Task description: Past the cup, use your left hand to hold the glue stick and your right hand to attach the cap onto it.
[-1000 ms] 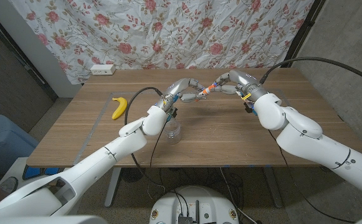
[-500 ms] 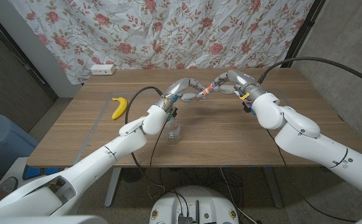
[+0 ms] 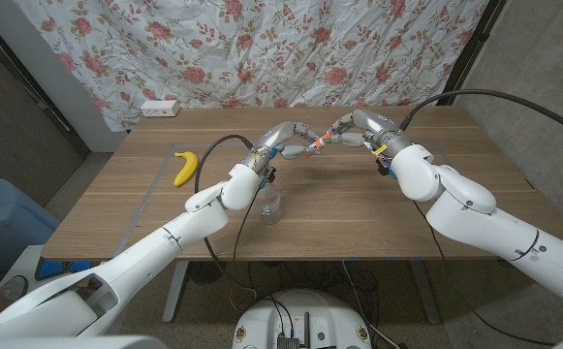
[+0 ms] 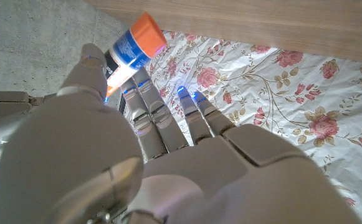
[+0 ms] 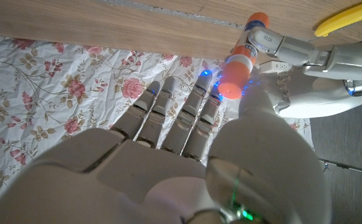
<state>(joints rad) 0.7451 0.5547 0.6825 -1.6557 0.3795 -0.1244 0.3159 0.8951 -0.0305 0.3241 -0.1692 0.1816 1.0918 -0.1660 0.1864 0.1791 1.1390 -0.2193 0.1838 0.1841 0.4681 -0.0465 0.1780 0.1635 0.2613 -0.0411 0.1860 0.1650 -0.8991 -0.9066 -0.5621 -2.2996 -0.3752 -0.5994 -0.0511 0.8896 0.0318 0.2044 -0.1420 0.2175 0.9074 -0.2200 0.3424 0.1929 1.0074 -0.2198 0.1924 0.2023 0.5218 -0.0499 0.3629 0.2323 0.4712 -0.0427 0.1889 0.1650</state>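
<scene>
Hands meet in the upper middle of the head view, beyond the cup (image 3: 269, 204), and little has shifted over the last second: your right hand (image 3: 357, 128) has crept a touch toward the left hand (image 3: 288, 142), and nothing else on the table (image 3: 116, 208) has moved. The banana (image 3: 184, 166) lies where it did, at mid left.

Your left hand grips the glue stick (image 4: 133, 47) between thumb and fingertips, and it juts out toward the other hand. In the right wrist view the orange cap (image 5: 234, 81) sits at the stick's near end, against your right thumb and fingertips (image 5: 207, 79), so that hand is pinching the cap. The left wrist view shows orange on the stick's end too.

That small closing suggests you are pressing the cap home. Whether it is fully seated I cannot tell; keep both in line while you push.
</scene>
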